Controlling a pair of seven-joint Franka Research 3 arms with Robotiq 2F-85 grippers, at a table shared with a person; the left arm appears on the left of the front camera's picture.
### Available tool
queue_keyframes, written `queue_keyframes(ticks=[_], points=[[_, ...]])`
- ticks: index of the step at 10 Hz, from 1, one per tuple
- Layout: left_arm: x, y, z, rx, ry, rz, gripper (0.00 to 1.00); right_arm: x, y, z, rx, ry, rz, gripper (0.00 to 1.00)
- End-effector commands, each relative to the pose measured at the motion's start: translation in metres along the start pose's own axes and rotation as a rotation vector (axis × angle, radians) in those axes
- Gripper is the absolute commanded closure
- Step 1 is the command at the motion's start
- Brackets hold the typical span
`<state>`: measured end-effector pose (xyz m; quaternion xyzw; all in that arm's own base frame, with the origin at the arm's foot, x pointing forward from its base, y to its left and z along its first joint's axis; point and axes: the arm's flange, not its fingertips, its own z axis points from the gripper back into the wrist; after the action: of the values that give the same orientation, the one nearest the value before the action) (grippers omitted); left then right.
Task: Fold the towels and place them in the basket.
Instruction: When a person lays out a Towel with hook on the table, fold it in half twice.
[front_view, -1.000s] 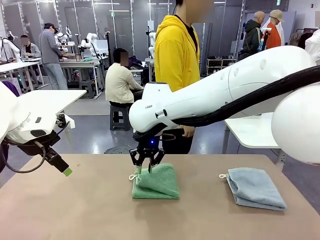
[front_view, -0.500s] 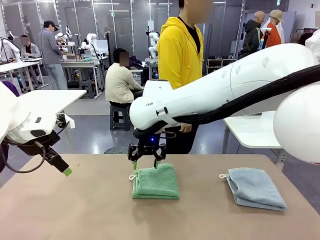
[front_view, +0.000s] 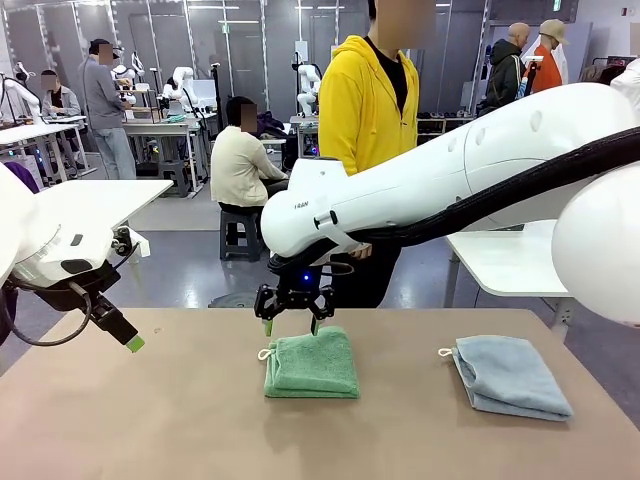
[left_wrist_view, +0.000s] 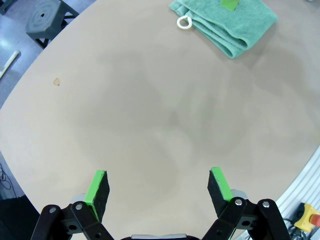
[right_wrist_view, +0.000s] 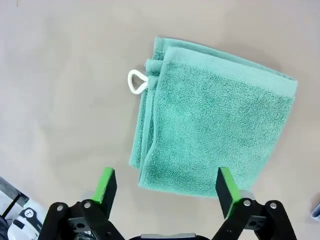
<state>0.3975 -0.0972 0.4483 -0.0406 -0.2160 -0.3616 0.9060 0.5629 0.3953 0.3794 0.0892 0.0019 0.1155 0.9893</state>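
A folded green towel (front_view: 312, 364) lies flat on the table's middle, its white loop tag at the left corner; it shows again in the right wrist view (right_wrist_view: 215, 120) and at the top of the left wrist view (left_wrist_view: 227, 22). My right gripper (front_view: 293, 322) hovers open just above the towel's far edge, nothing between its fingers (right_wrist_view: 165, 192). A folded pale blue-grey towel (front_view: 510, 376) rests on the table at the right. My left gripper (left_wrist_view: 159, 187) stands open over bare tabletop at the left, its green fingertip (front_view: 134, 343) above the table's left edge. The basket is out of view.
A person in a yellow hoodie (front_view: 365, 110) stands at the far side of the brown table (front_view: 150, 420). White tables (front_view: 500, 260) stand behind on both sides. The right arm's thick white link (front_view: 470, 170) spans the upper right.
My right gripper let go of the green towel's top fold, opened and rose slightly; the towel now lies flat and folded. The left arm has not moved.
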Motion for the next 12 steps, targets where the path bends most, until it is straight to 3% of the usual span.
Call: queue_keyframes(ticks=[1, 12], points=[[0.0008, -0.0022, 0.0016, 0.000, 0.015, 0.006, 0.00, 0.0013, -0.0003, 0.0000, -0.006, -0.004, 0.003, 0.00], [0.0008, -0.0022, 0.0016, 0.000, 0.015, 0.006, 0.00, 0.0013, -0.0003, 0.0000, -0.006, -0.004, 0.003, 0.00]])
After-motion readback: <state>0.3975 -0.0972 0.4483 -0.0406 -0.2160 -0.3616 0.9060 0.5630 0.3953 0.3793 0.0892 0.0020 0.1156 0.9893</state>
